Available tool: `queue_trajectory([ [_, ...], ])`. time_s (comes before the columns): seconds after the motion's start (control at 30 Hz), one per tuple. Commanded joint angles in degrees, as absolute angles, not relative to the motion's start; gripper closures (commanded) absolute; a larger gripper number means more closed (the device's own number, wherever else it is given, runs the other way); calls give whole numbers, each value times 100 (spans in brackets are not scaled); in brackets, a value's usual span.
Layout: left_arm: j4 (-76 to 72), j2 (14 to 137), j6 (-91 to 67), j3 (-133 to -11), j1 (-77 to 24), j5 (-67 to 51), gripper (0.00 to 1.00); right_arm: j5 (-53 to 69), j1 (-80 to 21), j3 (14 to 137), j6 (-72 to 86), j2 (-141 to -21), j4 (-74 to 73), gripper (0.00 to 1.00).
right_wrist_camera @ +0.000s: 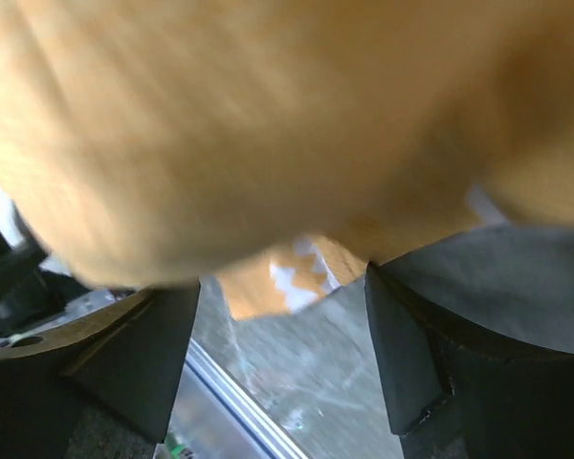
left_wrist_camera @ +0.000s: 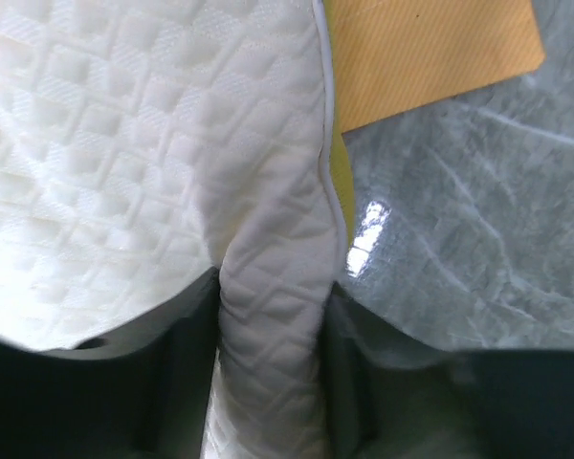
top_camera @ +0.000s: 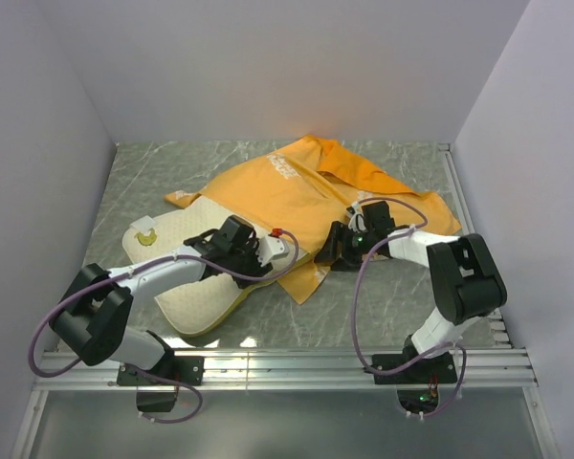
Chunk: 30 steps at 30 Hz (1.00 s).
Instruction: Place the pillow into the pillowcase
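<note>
The cream quilted pillow [top_camera: 196,287] lies on the left half of the table, its far end tucked under the orange pillowcase [top_camera: 287,191]. My left gripper [top_camera: 253,256] sits at the pillow's right edge. In the left wrist view a pinched fold of the pillow [left_wrist_camera: 124,143] fills the gap of the left gripper [left_wrist_camera: 271,316], with a corner of the pillowcase [left_wrist_camera: 430,57] beyond it. My right gripper [top_camera: 330,251] is at the pillowcase's near edge. Its view shows the right gripper [right_wrist_camera: 282,287] wide apart, with blurred pillowcase [right_wrist_camera: 268,124] fabric across the tips and bare table between them.
The grey marbled table [top_camera: 383,306] is boxed in by white walls on the left, back and right. A metal rail [top_camera: 287,361] runs along the near edge by the arm bases. The pillowcase spreads toward the back right.
</note>
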<state>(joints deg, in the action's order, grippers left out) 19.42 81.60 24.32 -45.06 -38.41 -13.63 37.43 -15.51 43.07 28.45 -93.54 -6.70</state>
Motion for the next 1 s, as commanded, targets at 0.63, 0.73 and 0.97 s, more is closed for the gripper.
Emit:
queue_trajectory([
  [0.63,1354,8297,44,-5880,-2443,-3437,100,4694,-2557,5001,2153,-8640,-1397,100],
  [0.73,837,8095,-727,-5793,-2443,-3349,100,4728,-2900,5255,2109,-8622,-1503,100],
  [0.97,-156,8174,-1748,-5695,-2443,-2928,100,5290,-3725,6204,2478,-8561,-1275,100],
])
